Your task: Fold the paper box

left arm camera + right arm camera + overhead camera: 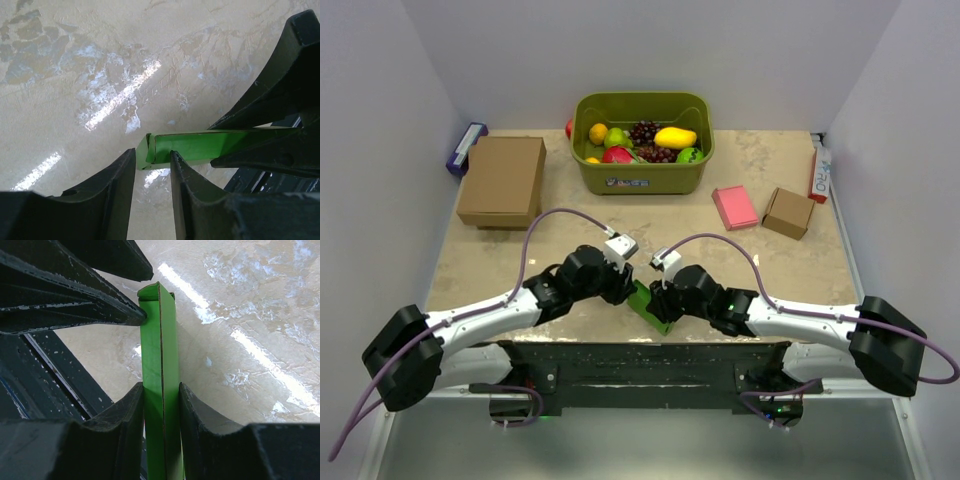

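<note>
Top external shows the surface (770,260) with the paper box (650,303) at the middle of its near edge. We judge the step as mid-fold: the right end effector (161,400) pinches the opened-out box across its thin faces, while the left end effector (152,160) stands partly spread, the box's end flap (145,150) at its mouth. The next move calls for the left fingers to close on that flap and turn it along its crease, with the right grip holding firm.
</note>
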Robot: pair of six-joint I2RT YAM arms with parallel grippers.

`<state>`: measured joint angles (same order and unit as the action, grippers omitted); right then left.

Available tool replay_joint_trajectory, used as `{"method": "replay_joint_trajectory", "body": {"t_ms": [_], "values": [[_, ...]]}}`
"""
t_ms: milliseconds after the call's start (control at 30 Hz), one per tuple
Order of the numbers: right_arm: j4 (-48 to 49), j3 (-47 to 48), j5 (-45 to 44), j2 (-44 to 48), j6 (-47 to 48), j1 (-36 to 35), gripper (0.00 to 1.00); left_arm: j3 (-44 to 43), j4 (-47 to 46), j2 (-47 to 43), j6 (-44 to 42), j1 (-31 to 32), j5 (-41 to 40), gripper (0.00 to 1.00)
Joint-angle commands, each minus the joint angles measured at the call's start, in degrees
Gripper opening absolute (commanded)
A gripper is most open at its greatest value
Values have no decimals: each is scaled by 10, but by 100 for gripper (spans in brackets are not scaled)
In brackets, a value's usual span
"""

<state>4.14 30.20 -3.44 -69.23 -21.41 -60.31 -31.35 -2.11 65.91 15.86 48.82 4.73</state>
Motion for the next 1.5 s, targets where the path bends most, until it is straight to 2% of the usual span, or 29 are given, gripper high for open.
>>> {"method": "replay_joint_trajectory", "body": {"t_ms": [0,200,367,433,633,1100,1133,1167,1233,1267,1367,1467], "values": [[-23,-12,4,4,3,2,25,-12,-37,15,-9,-3,19,38],[-23,-13,4,4,3,2,25,-13,-42,24,-8,-3,24,28],[-23,-13,7,3,3,2,25,-11,-46,22,-7,-3,12,24],[-23,-13,5,4,3,3,25,-12,-47,23,-10,-3,10,16],[-22,-14,5,7,2,3,25,-22,-30,31,-14,-3,4,1],[-23,-15,-2,9,1,3,25,-4,-40,7,7,0,5,0],[-23,-15,-2,9,2,3,25,-7,-39,5,9,-1,2,2],[-23,-15,-2,9,1,3,25,-8,-34,-2,11,-1,-4,20],[-23,-15,-2,11,1,3,25,-11,-31,-11,10,-1,-9,33],[-23,-15,-2,11,1,3,25,-13,-28,-20,8,-2,-14,45],[-22,-15,-2,11,1,4,25,-22,-17,-29,1,-2,-21,52],[-22,-15,0,11,1,3,25,-27,-13,-27,-7,-5,-25,50]]}}
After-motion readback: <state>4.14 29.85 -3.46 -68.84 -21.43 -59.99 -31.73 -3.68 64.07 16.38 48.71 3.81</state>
